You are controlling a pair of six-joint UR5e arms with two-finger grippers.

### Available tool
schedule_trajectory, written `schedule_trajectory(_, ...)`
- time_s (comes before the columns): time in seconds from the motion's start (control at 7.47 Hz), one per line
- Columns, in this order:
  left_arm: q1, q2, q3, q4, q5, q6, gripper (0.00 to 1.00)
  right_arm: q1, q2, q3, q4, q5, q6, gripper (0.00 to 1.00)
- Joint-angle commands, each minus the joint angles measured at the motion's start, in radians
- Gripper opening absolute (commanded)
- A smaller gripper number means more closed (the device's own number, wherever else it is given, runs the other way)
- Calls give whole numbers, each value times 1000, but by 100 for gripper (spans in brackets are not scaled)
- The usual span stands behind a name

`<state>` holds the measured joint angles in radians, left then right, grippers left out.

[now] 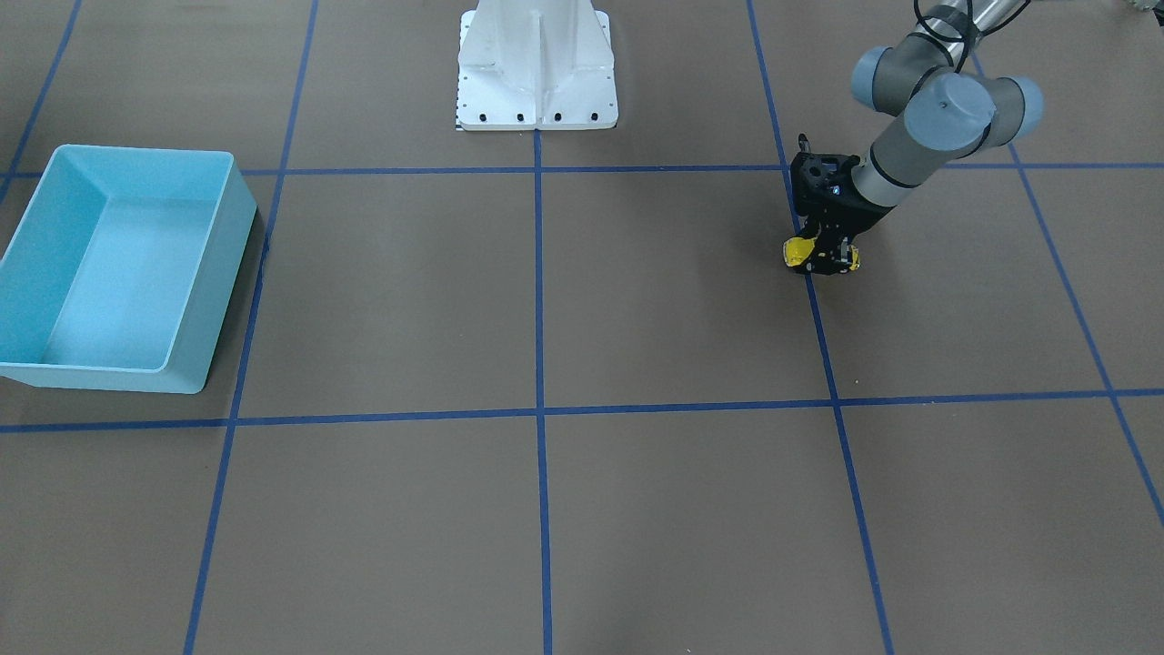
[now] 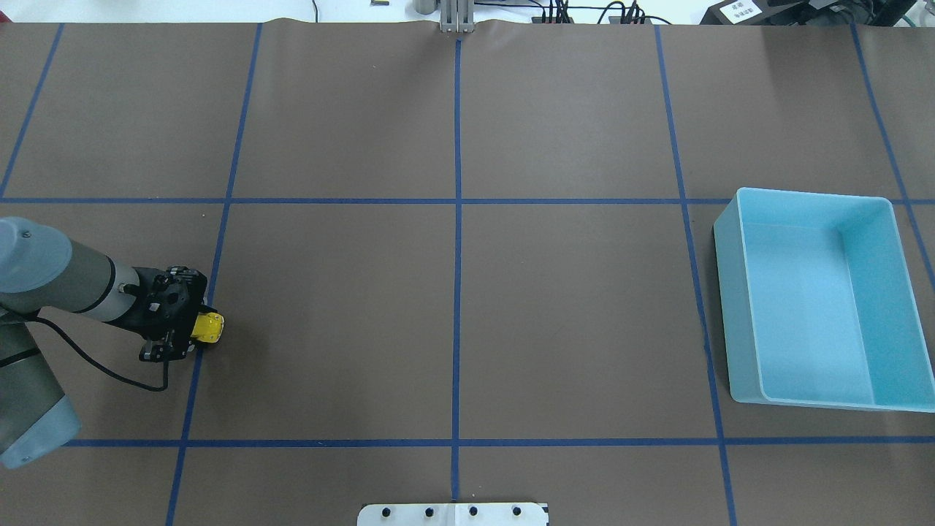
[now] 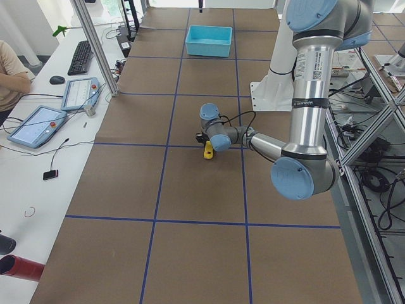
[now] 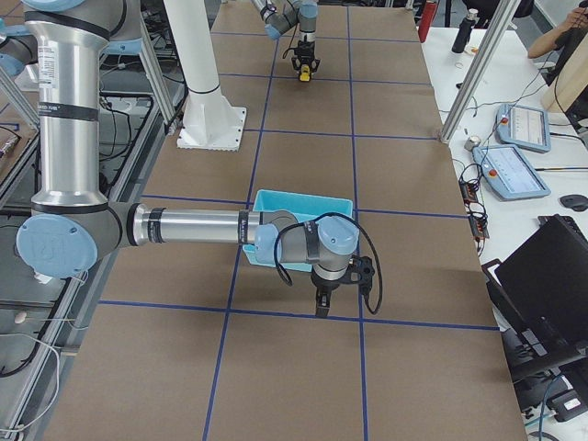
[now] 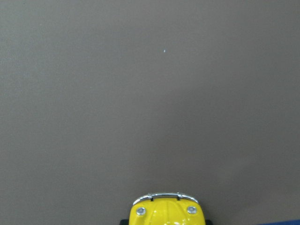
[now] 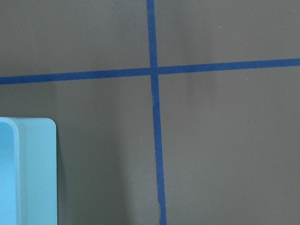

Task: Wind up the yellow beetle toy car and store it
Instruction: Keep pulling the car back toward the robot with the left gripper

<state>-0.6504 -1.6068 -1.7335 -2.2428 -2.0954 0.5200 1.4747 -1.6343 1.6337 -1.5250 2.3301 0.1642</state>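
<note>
Yellow rounded Beetle-shaped toy car (image 1: 798, 247) is clamped, nose outward, in the narrowed fingers of the black left gripper (image 1: 822, 257), well apart from the light-blue plastic bin (image 1: 224, 289).

A brown worktop (image 1: 682, 300) gridded with blue tape lines (image 1: 538, 273) fills the front view. A light blue bin (image 1: 220, 273) sits at its left edge, and a white mounting base (image 1: 536, 73) stands top centre. In the left side view, a keyboard (image 3: 81, 57) lies upper left.

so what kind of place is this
Most likely a robotics lab workcell: a grey-and-blue jointed robot arm works at a brown paper-covered table gridded with blue tape lines, beside a white side desk holding touchscreen control pendants and a black keyboard.
</note>
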Motion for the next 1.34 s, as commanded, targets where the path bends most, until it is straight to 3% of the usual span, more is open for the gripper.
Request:
schedule_trajectory(0.0,0,5,0,-6,-2,0,2,-1,1,0,2,0,0,100)
schedule_trajectory(1.2,-2,21,0,-23,-12,2,2,-1,-1,0,2,0,0,100)
